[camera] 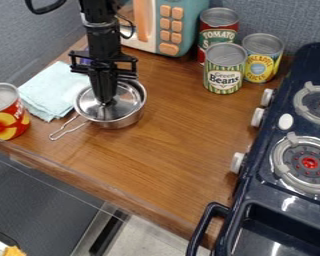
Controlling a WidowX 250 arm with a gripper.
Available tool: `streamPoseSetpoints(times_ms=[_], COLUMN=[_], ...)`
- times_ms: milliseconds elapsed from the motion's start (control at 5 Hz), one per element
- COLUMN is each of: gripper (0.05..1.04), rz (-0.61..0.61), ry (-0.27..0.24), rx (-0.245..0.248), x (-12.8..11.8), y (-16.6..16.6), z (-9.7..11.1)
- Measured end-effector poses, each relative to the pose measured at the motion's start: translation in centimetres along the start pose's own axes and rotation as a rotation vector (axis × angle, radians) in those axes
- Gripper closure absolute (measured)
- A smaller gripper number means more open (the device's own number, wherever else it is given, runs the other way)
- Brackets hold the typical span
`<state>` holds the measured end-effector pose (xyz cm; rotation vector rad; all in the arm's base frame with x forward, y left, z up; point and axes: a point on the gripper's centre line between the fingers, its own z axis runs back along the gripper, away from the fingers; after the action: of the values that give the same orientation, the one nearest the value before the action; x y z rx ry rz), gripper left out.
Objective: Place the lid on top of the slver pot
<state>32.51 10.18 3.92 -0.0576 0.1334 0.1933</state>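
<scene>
Grey walls [29, 47] back the wooden worktop [176, 145]; a toy microwave [188, 22] sits at its back edge, three cans [224, 70] (one striped green) toward the back right, by the stove [256, 187], and a red-and-yellow can [9, 120] at the left corner. Pale cloth [50, 90] lies beside the silver pot [126, 121], near the left edge. Whether the pincer [108, 101] is spread or pinching, I cannot tell; it points down at the lid [128, 100] on the pot, below the upright arm [101, 30].
</scene>
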Motion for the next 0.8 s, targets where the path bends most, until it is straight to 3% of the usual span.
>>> streamPoseSetpoints(times_ms=[800], gripper=[1.008], rz=[-0.015], ry=[-0.033], rx=[-0.024], x=[1.07], y=[-0.48], z=[-0.01])
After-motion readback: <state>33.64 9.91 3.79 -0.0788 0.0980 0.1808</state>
